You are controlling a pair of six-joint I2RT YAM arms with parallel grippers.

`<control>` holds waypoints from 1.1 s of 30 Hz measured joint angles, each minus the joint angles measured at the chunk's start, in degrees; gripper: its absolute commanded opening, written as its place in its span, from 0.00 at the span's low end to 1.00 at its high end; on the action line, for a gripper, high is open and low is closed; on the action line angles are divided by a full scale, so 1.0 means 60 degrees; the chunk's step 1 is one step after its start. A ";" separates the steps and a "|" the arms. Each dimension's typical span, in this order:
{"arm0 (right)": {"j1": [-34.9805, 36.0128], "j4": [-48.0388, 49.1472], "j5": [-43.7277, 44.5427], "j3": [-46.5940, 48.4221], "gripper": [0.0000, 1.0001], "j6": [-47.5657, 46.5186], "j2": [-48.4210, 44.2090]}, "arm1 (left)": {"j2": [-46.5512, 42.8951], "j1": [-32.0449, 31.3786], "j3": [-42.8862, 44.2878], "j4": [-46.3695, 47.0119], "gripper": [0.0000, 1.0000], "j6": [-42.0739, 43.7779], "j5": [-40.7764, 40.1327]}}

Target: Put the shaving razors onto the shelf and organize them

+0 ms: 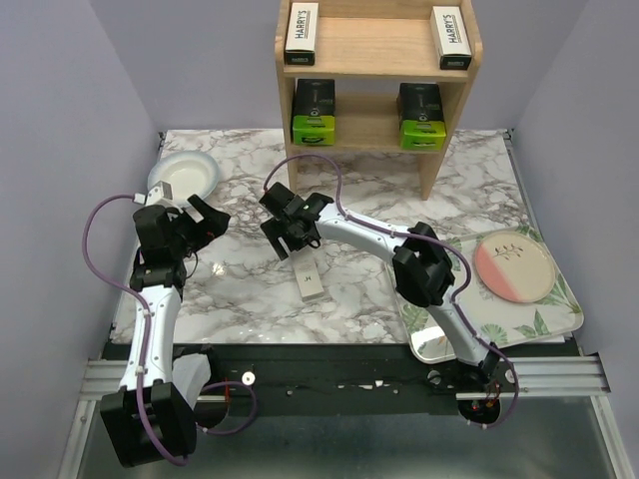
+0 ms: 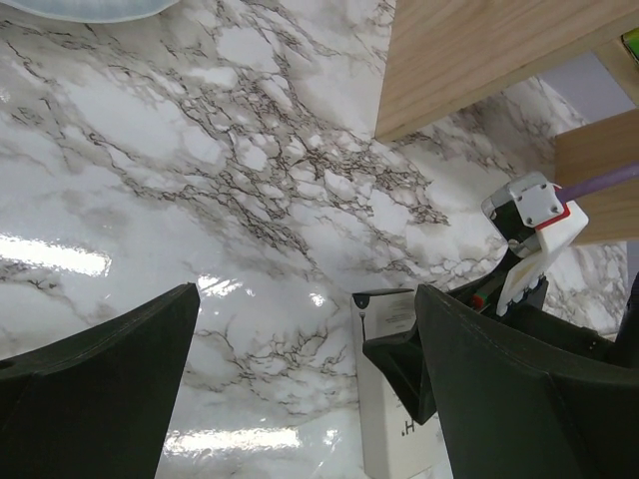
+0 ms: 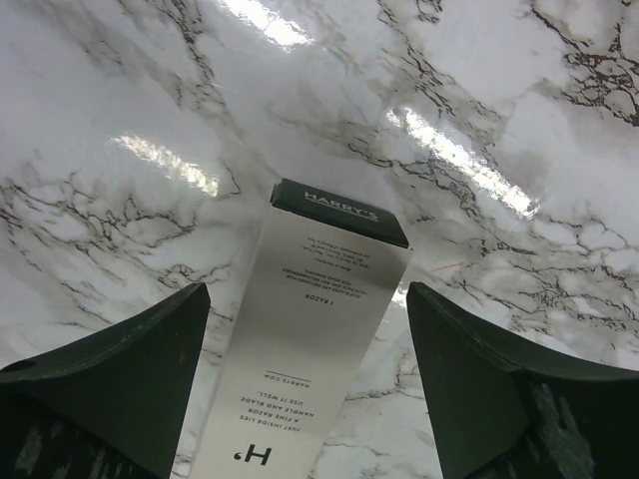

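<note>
**Surface.** Table top [image 1: 240, 299] in white marble pattern with grey veining. It is glossy and streaked with bright reflections. A black strip [image 1: 329, 364] and a metal rail [image 1: 559, 374] run along the lower edge of the overhead view.

**Room.** Plain pale-lavender walls [image 1: 60, 110] close the left, top and right of the frame.

**Shelf** [image 1: 374, 45]. Light wood, two tiers, solid side panels. It stands at upper centre, at the far edge of the marble.
- Upper tier: left HARRY'S box [image 1: 302, 32] and right HARRY'S box [image 1: 450, 37], one at each end and well apart.
- Lower tier: left black pack [image 1: 314, 112] and right black pack [image 1: 421, 116], lime-green ends facing out, one at each end.

**Third HARRY'S box** [image 1: 309, 277]. It lies flat on the marble at centre frame, apart from the shelf.

**Right gripper** [image 1: 290, 238]. It is at centre, over the far end of the third HARRY'S box. In the right wrist view its fingers [image 3: 130, 369] stand spread either side of the box, with marble showing in both gaps, so nothing is grasped.

**Left gripper** [image 1: 212, 225]. It is left of centre, with its fingers released wide over bare marble and nothing held.

**Other items.**
- White bowl [image 1: 184, 177], upper left of the marble.
- Leaf-patterned tray [image 1: 554, 321], lower right.
- Pink-and-cream plate [image 1: 515, 265], resting on the tray.
</note>
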 measured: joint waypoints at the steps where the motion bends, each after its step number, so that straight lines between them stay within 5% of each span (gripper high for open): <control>1: -0.0058 -0.0004 -0.0007 -0.0047 0.86 0.0011 0.0000 | -0.0004 0.0000 -0.0033 0.0066 0.99 -0.0062 0.0000; 7: -0.0273 -0.0011 -0.0397 -0.0663 0.78 -0.0076 0.0000 | 0.0025 0.0000 -0.0226 0.0208 0.99 -0.0335 0.0007; 11: -0.0357 0.0157 -0.0940 -0.1086 0.54 -0.0415 -0.0011 | 0.0226 0.0000 -0.0226 0.0357 0.99 -0.0368 0.0066; 17: -0.0546 0.0444 -0.1887 -0.1501 0.52 -0.1086 -0.0361 | 0.0663 -0.0208 -0.0226 0.0856 0.99 -0.0233 0.0874; 28: -0.3770 0.1206 -0.9413 -0.1912 0.57 -0.1854 -0.2320 | 0.2361 -0.1235 -0.1479 0.5971 0.99 -0.1158 0.4503; 33: -0.4120 0.1282 -1.2346 -0.2528 0.57 -0.2084 -0.2357 | 0.2871 -0.1894 -0.1290 0.6969 0.99 -0.0849 0.5617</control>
